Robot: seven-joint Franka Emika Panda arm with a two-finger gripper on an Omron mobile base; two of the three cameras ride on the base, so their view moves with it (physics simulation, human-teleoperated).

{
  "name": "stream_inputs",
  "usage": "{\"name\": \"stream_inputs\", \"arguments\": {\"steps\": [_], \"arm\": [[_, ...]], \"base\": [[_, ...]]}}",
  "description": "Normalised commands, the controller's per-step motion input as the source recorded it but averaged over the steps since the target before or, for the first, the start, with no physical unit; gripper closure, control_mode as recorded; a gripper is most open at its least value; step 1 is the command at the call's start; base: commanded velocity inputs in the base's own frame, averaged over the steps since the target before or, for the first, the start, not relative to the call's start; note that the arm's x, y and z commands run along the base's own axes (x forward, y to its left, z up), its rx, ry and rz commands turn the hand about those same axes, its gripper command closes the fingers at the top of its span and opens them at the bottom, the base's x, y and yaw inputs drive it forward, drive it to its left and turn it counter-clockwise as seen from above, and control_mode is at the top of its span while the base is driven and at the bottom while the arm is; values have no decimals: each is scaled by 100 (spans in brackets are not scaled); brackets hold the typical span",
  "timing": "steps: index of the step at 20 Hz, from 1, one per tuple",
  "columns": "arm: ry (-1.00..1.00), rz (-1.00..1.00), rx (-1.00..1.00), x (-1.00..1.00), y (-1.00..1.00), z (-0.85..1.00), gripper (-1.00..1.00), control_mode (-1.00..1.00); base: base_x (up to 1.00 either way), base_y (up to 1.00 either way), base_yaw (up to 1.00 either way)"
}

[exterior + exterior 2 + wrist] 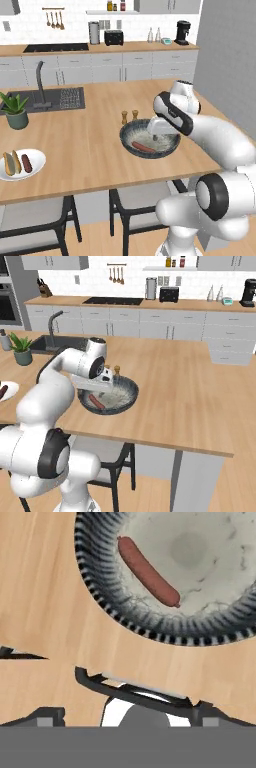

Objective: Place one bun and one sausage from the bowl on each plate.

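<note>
With the bowl (172, 144) mid-counter (90, 150) and one sausage (148, 571) lying inside near its rim, the open, empty gripper (156, 134) above risks striking the wall or rolling the sausage away on descent.

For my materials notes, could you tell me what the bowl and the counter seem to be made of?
Bowl: probably glazed stoneware; dark streaked rim, pale mottled inside, slight sheen. Counter: looks like light wood, matte, with faint plank grain. Everything is rendered, so both are guesses.
</note>
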Motion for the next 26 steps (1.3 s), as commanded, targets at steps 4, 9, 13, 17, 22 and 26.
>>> {"name": "stream_inputs", "arguments": {"steps": [4,9,13,17,22,26], "arm": [[16,0,-2,76,30,-83,-100,-100],[1,0,-2,35,7,-45,-100,-100],[-8,0,-5,29,14,-50,-100,-100],[-14,0,-1,16,4,-39,-100,-100],[-15,0,0,18,0,-44,-100,-100],[-15,1,0,26,0,-47,-100,-100]], "base": [[0,0,0],[0,0,0],[0,0,0],[0,0,0],[0,0,0],[0,0,0]]}}
